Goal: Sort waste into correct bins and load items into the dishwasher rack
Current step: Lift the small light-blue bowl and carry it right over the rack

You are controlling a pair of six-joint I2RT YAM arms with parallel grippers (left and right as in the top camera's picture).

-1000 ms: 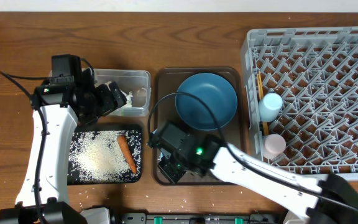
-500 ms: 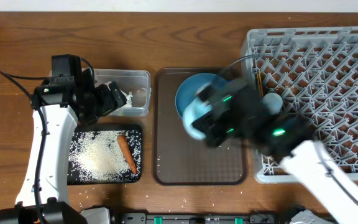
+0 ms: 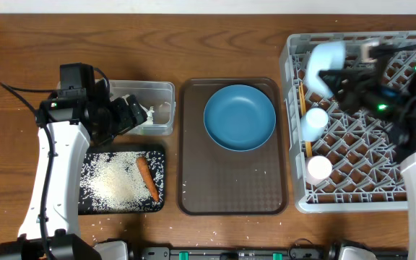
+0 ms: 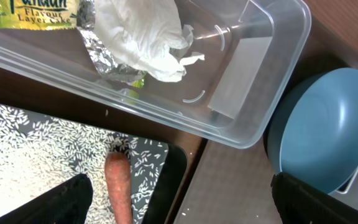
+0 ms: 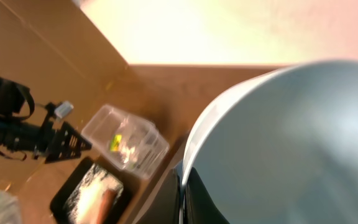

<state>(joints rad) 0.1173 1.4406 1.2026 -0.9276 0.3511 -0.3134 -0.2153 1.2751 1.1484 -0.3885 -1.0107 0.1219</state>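
**Item:** light-blue bowl [image 3: 327,61].
**Location:** in the right jaws, tilted on edge in the air. The dishwasher rack [image 3: 360,195] lies directly below them. The overhead view is motion-blurred here, so the exact slot under the bowl cannot be told.
**State of right jaws:** closed narrow on the bowl's rim. The wrist view shows the rim running into them and the bowl's wall filling most of the frame.
**State of left jaws:** spread wide, holding nothing.

**Below the left jaws:**
- Clear tub [image 4: 253,56], holding the crumpled tissue [image 4: 145,37] and the snack wrapper [image 4: 36,12].
- Black tray [image 4: 173,168] just beside the tub, holding the carrot [image 4: 118,186] and the rice [image 4: 30,155].

**Below the right jaws, in the rack:**
- Light-blue cup [image 3: 314,119]
- White-pink cup [image 3: 319,167]
- Chopsticks [image 3: 302,97]

**Not yet loaded:** dark-blue bowl [image 3: 239,117], on the brown tray [image 3: 230,188] between the two pairs of jaws.

**Handling (judged):**
- The bowl looks stiff, light and smooth-walled, so probably slippery. Its material cannot be told, so treat it as breakable.
- A rim pinch suits it, with one finger inside the wall and one outside.
- Held this way it may swing or slide in the grip, so it should be lowered gently between the pegs, clear of the two cups.
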